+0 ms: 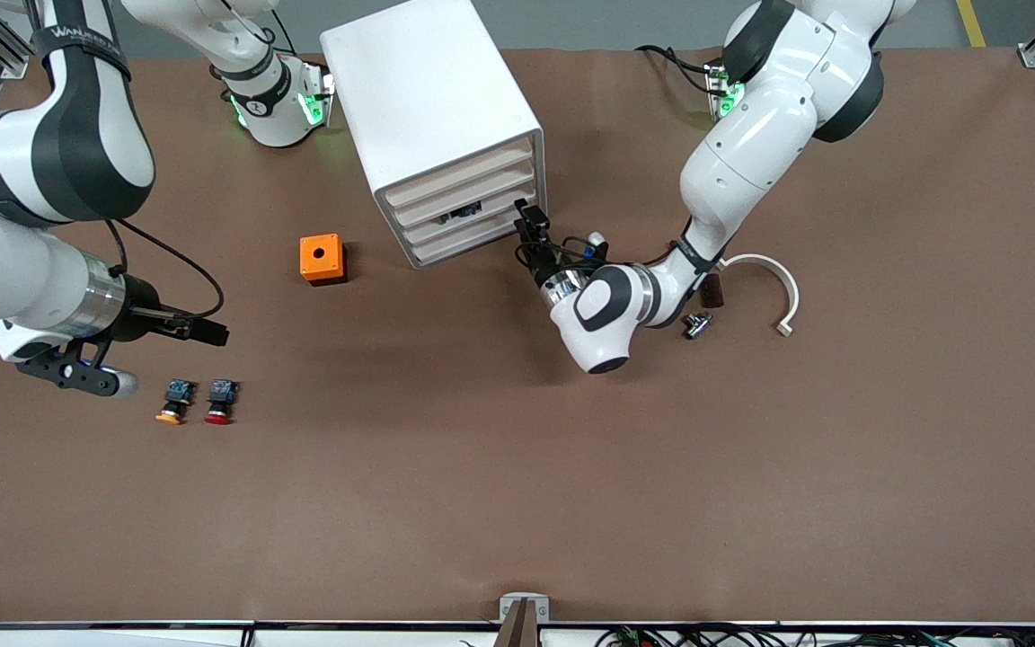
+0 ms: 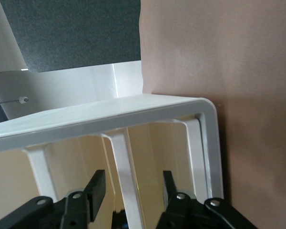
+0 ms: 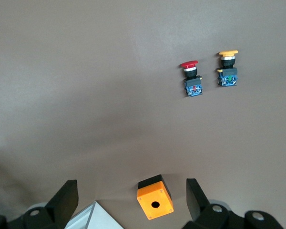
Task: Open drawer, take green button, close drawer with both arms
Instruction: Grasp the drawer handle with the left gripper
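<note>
The white cabinet stands at the table's middle back, with four cream drawer fronts stacked in it, all looking pushed in. My left gripper is at the drawer fronts' corner toward the left arm's end. In the left wrist view it is open, its fingers straddling a white rail of the cabinet face without touching it. A small dark thing shows at the third drawer's top edge; no green cap can be made out. My right gripper hangs open and empty over the table and is moving; it also shows in the right wrist view.
An orange box with a hole sits beside the cabinet toward the right arm's end. A yellow-capped button and a red-capped one lie nearer the camera. A white curved piece and a small metal part lie by the left arm.
</note>
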Tool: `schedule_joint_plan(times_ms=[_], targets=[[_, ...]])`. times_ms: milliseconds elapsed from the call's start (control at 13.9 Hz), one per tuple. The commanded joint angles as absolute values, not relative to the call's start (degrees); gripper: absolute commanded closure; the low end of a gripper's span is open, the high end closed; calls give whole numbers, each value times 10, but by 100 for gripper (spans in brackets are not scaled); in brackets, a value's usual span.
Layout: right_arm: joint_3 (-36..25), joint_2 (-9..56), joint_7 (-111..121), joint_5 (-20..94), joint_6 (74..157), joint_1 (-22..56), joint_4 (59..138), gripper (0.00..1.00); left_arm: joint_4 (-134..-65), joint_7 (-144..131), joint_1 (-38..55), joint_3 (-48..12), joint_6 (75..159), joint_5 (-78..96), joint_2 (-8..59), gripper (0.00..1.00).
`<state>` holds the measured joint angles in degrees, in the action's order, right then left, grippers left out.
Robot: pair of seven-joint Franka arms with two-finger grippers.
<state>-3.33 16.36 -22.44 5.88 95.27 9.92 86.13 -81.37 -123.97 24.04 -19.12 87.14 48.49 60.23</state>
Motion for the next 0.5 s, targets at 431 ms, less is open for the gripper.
schedule_joint_plan(times_ms=[431], targets=[[-34, 153, -306, 68, 943, 134, 860, 0, -821, -1249, 277, -193, 864, 497, 603, 72]])
